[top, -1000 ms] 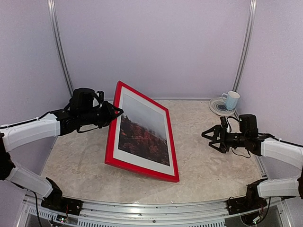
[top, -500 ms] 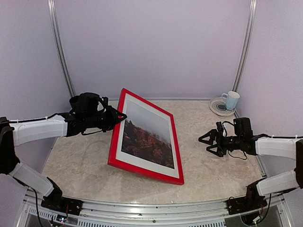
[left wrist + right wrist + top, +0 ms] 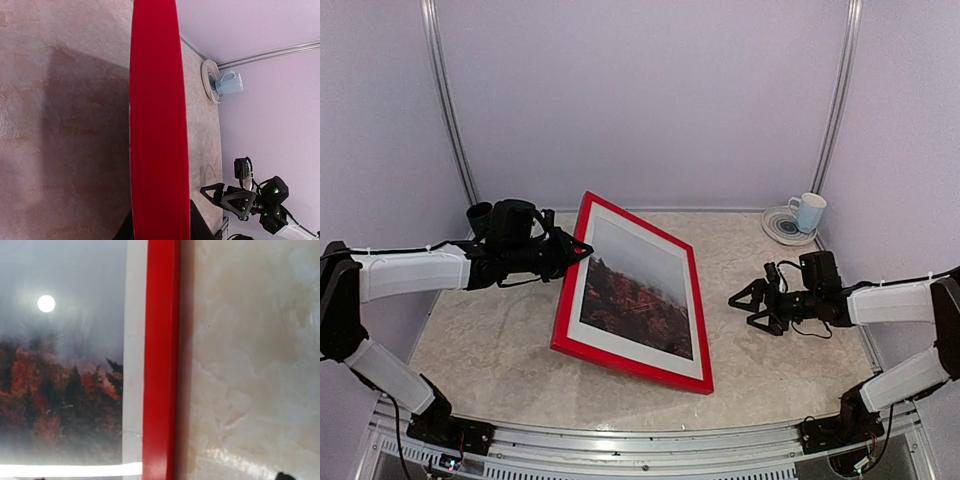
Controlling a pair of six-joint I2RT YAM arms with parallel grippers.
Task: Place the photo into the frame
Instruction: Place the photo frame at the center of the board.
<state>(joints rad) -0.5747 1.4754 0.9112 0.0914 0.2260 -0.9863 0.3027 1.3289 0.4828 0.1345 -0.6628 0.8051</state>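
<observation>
On the marbled table (image 3: pixel 770 360), left claw (image 3: pixel 582 247) pinches the rectangular red frame (image 3: pixel 159 125); right claw (image 3: pixel 740 311) gapes.

Smooth red-painted frame (image 3: pixel 632 364); glossy, light-reflecting photo (image 3: pixel 635 295); polished marble-look table (image 3: pixel 770 365); white plastic arm shells (image 3: pixel 410 272)

The left arm (image 3: pixel 410 272) and right arm (image 3: pixel 890 302) have smooth white shells over their long links, with black cylindrical joints and black base blocks (image 3: pixel 445 432). Thin black cables run along the shells and loop at the wrists. The left pincer (image 3: pixel 578 247) and right pincer (image 3: pixel 742 303) are black with skeletal triangular fingers, and small green lights (image 3: pixel 274 191) glow on the right wrist housing.
</observation>
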